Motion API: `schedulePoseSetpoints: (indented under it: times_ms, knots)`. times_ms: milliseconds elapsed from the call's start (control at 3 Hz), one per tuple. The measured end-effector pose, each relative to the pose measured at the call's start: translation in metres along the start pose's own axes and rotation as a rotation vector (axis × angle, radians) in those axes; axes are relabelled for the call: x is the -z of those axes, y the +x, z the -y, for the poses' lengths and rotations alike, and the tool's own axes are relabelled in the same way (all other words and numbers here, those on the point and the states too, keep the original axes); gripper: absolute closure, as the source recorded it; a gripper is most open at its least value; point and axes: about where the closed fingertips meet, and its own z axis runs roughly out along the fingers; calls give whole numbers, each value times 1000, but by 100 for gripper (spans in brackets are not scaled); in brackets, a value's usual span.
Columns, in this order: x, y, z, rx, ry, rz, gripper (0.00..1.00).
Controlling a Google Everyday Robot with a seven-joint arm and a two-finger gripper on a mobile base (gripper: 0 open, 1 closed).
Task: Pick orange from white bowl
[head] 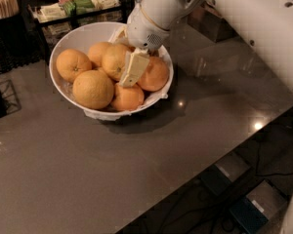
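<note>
The white bowl [68,42] stands on the grey table and holds several oranges. My gripper [126,52] reaches down into the bowl from the upper right on a white arm [224,9]. Its fingers are open. One cream finger [133,68] lies between a middle orange [115,60] and the right-hand orange [154,75]. The other finger [119,34] shows at the back, behind the middle orange. No orange is lifted. Three more oranges [93,89] sit at the front and left [73,65].
The grey table [88,169] runs to an edge at the lower right, with boxes on the floor [249,208] below. A rack with packets [78,6] and a cup of sticks [4,4] stand behind the bowl. A dark wire stand [0,99] is at the left.
</note>
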Motion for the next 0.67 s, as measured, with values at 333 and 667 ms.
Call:
schedulePoseSetpoints:
  times_ms: [333, 667]
  knots:
    - [2, -1, 1, -3, -4, 1, 42]
    - [2, 1, 3, -8, -11, 5, 61]
